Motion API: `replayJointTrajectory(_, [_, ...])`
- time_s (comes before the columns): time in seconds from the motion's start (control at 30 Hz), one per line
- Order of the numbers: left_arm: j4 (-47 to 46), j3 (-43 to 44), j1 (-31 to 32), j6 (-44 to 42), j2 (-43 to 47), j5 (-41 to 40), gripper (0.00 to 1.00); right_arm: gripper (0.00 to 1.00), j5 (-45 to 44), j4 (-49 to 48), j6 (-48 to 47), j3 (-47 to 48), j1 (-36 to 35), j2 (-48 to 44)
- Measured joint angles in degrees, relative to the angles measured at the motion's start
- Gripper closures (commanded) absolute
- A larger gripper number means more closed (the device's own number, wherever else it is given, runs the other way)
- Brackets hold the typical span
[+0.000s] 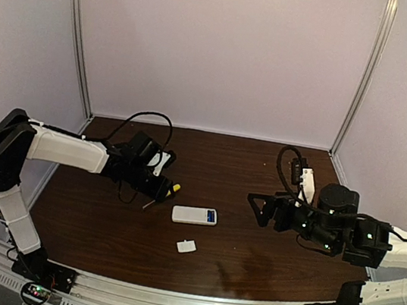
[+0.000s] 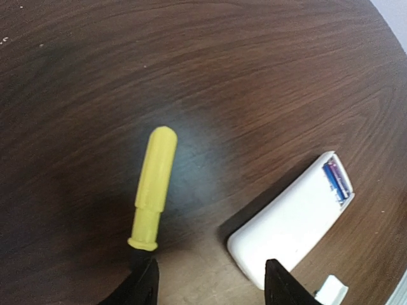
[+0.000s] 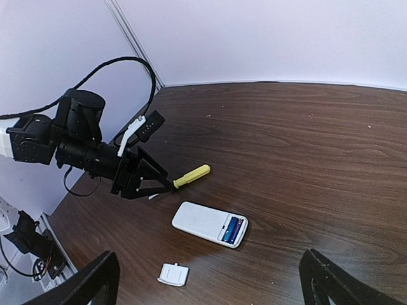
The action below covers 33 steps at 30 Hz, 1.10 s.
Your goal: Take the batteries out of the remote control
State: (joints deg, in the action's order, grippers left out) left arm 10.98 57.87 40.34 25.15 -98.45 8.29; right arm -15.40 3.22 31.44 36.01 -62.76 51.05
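The white remote control [image 1: 192,215] lies flat mid-table, its open compartment showing the blue batteries [image 1: 211,216] at its right end. The right wrist view shows the remote control [image 3: 203,221] and batteries [image 3: 233,230] from above. My left gripper [image 1: 158,186] hovers just left of the remote, open. One of its fingers [image 2: 143,287] sits over the shaft of a yellow-handled screwdriver [image 2: 156,181]; the other finger [image 2: 283,289] is above the near end of the remote control [image 2: 289,225]. The batteries [image 2: 337,181] show at its far end. My right gripper [image 1: 260,207] hangs wide open to the right of the remote, holding nothing.
A small white square cover piece [image 1: 186,247] lies in front of the remote, also visible as the cover piece [image 3: 173,274] in the right wrist view. The screwdriver [image 1: 173,189] lies on the wood left of the remote. White walls enclose the dark wooden table [image 1: 262,169].
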Motion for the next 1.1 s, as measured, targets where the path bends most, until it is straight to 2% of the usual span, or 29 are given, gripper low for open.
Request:
replayJointTrajectory(0.17, [3.56,1.07,0.00,-4.61,-1.01,-6.25,0.41,0.00,0.39,-0.02,-0.11,0.00,0.00,0.92])
replayJointTrajectory(0.37, [4.76,1.81,0.00,-8.28,-3.43,-9.55,0.43,0.00,1.53,-0.11,-0.24,0.00,0.00,1.40])
replayJointTrajectory(0.7, [4.85,3.02,0.00,-11.37,-8.31,-10.67,0.54,0.00,3.34,-1.29,-0.28,0.00,0.00,1.42])
replayJointTrajectory(1.1, [3.93,3.02,0.00,-12.22,-8.55,-12.13,0.60,0.00,3.65,-1.49,-0.68,0.00,0.00,1.92])
